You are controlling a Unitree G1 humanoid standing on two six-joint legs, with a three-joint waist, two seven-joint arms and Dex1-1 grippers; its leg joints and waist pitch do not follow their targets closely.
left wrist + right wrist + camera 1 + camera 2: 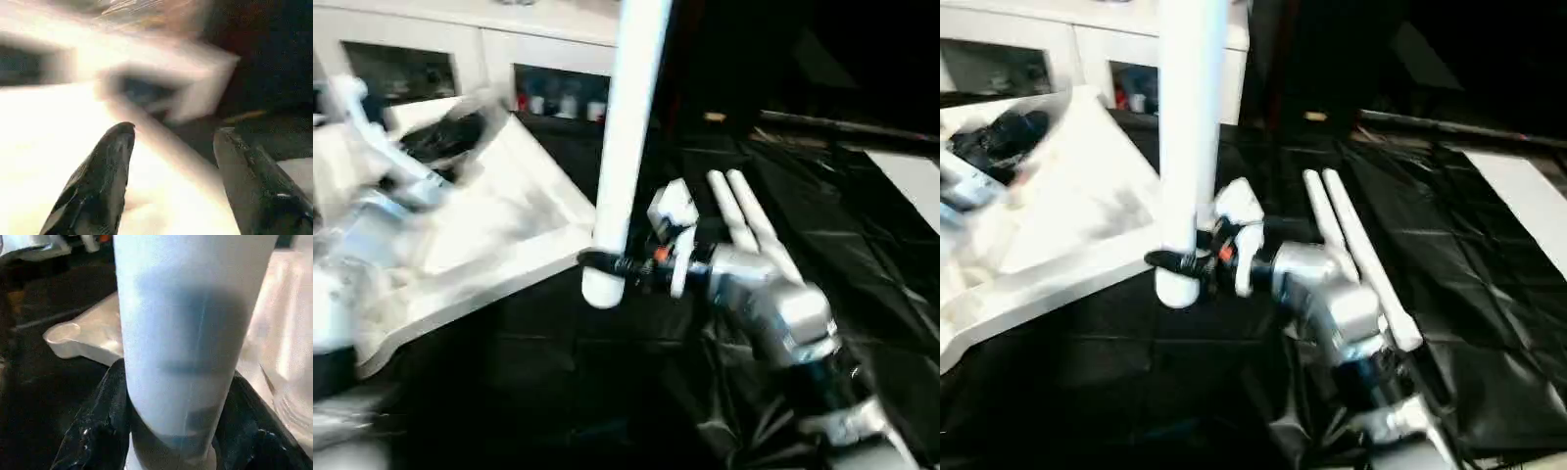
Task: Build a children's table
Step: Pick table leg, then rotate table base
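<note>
My right gripper (607, 264) is shut on a long white leg (626, 147), gripping it near its lower end. The leg stands upright just off the near right corner of the white tabletop (509, 235), which lies tilted on the black sheet. In the right wrist view the leg (190, 333) sits between the two black fingers, with a round corner socket (63, 333) behind it. My left arm (382, 166) reaches over the tabletop's far left part. In the left wrist view my left gripper (173, 129) stands open above the white surface with nothing between its fingers.
Two more white legs (744, 220) lie side by side on the black sheet (607, 392), just behind my right forearm. A white glass-door cabinet (548, 88) stands along the back. A flat white panel (911, 186) lies at the far right.
</note>
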